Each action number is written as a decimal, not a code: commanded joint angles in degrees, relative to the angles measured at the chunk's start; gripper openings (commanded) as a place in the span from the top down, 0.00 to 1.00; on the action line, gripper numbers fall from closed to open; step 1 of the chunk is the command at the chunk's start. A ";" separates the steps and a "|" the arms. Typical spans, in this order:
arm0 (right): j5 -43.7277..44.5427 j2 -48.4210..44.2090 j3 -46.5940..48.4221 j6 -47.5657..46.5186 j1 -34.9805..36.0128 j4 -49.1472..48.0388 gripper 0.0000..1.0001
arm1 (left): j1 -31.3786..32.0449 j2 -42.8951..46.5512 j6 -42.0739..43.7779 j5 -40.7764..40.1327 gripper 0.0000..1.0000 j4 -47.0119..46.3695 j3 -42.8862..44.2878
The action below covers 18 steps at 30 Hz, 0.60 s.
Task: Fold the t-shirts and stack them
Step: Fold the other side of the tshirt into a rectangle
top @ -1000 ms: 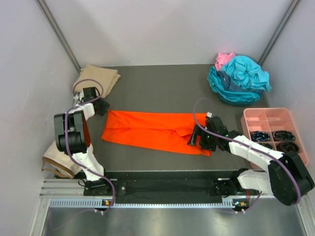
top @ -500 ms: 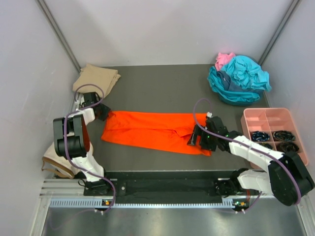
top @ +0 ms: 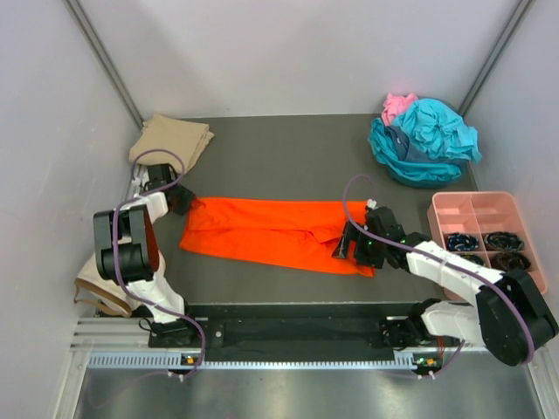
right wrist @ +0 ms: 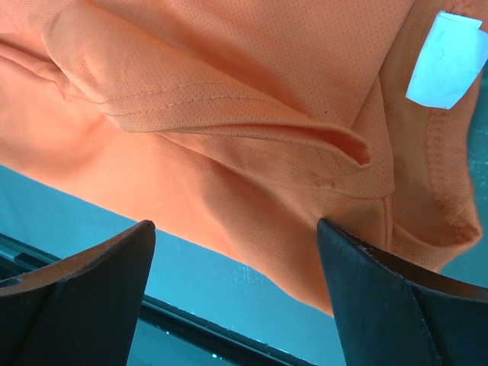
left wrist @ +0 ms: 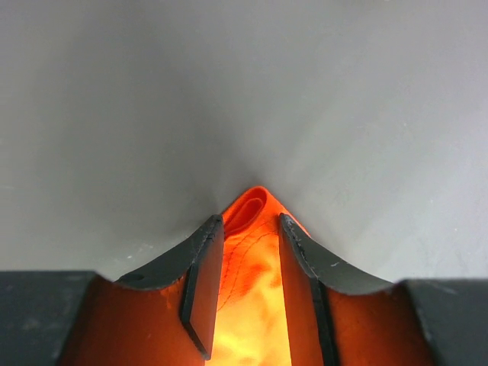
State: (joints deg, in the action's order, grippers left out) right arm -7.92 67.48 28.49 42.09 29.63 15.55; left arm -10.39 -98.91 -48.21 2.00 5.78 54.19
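The orange t-shirt (top: 266, 231) lies flat mid-worktop, narrowed to 1 long strip running left to right. The left tool (top: 183, 199) is part open around the strip's far left corner: the wrist view shows a fold of orange cloth lying loose between the parted fingers (left wrist: 204, 290) and poking past the tips. The right tool (top: 348, 247) is released, jaws spread wide just over the collar end near the white label (right wrist: 450, 57), with nothing gripped. The step looks like the crosswise fold. To do it well, the right tool should drop and catch every layer at its end, including the loose flap (right wrist: 229, 114) ridged up there, before either end lifts. Then keep the strip lightly taut, raise it low and level, and lay 1 end over the other with edges matched so no layer slides out. The tan t-shirt (top: 172, 140) sits folded at the far left corner, the likely stack spot. The teal t-shirts (top: 428, 140) and the pink t-shirt (top: 397, 105) are heaped far right, unfolded. The pink tray (top: 476, 195) is right of the strip, with dark bits (top: 485, 240) in its 2 near compartments. A cream thing (top: 100, 292) sits by the left arm's base. The worktop (top: 288, 161) is dark and matte, with pale walls (top: 288, 52) on 3 sides and a metal rail (top: 288, 336) in front.
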 commanded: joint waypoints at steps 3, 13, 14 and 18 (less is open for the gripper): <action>2.12 2.04 -3.44 -0.95 0.52 2.55 0.12 | -1.12 4.69 2.85 -4.81 0.60 2.92 2.93; 1.68 2.74 -3.27 -1.13 0.52 2.03 0.12 | -1.21 6.28 2.42 -2.36 0.60 1.95 -0.75; 1.68 2.74 -3.35 -1.13 0.52 1.94 0.12 | -1.12 6.19 2.33 -2.26 0.60 1.69 -0.93; 1.68 2.74 -3.35 -1.13 0.52 2.03 0.12 | -1.21 6.10 2.15 -2.26 0.60 1.16 -1.46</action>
State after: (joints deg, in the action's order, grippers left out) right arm -8.10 67.57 28.49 42.06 29.63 15.35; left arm -11.29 -94.21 -46.33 -0.84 8.51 53.36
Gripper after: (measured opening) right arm 0.878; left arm 0.405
